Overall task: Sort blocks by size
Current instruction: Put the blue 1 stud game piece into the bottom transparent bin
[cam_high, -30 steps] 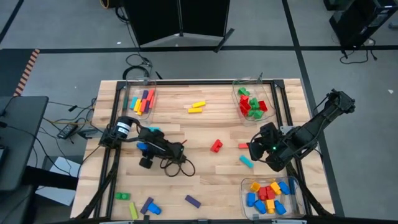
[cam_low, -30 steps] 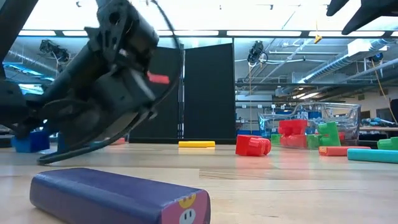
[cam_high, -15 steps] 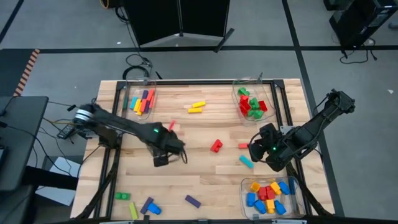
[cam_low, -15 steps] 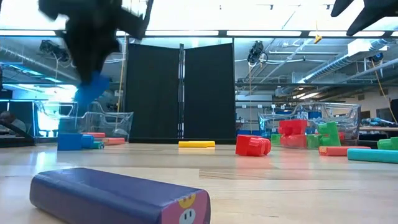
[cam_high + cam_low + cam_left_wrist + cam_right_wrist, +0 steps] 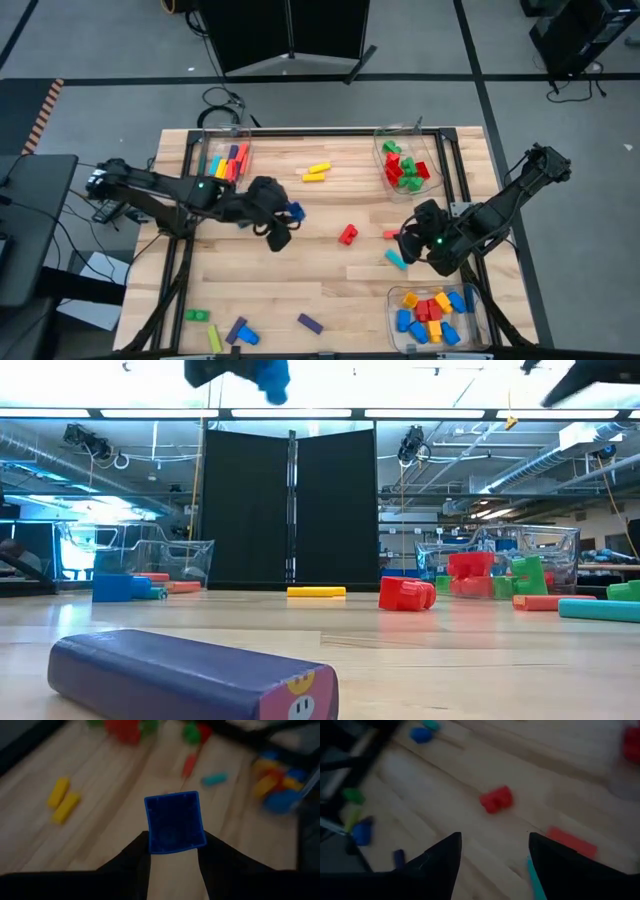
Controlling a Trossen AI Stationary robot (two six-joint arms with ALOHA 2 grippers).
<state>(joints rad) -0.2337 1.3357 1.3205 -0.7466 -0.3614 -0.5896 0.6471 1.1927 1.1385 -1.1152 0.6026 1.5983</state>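
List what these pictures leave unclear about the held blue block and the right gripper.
- Blue block: its length is hidden; the left wrist view shows only its hollow end, and the low view cuts it at the top edge.
- Right gripper: open and empty, and clearly well above the table.

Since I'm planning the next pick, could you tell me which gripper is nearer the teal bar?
Right. The right gripper, open, hovers just beside the teal bar; the left gripper, holding a blue block, is across the table's middle.

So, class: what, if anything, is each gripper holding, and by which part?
The left gripper holds a blue block, pinched at its two opposite sides near one end, hollow underside facing the wrist camera. The right gripper is open and holds nothing.
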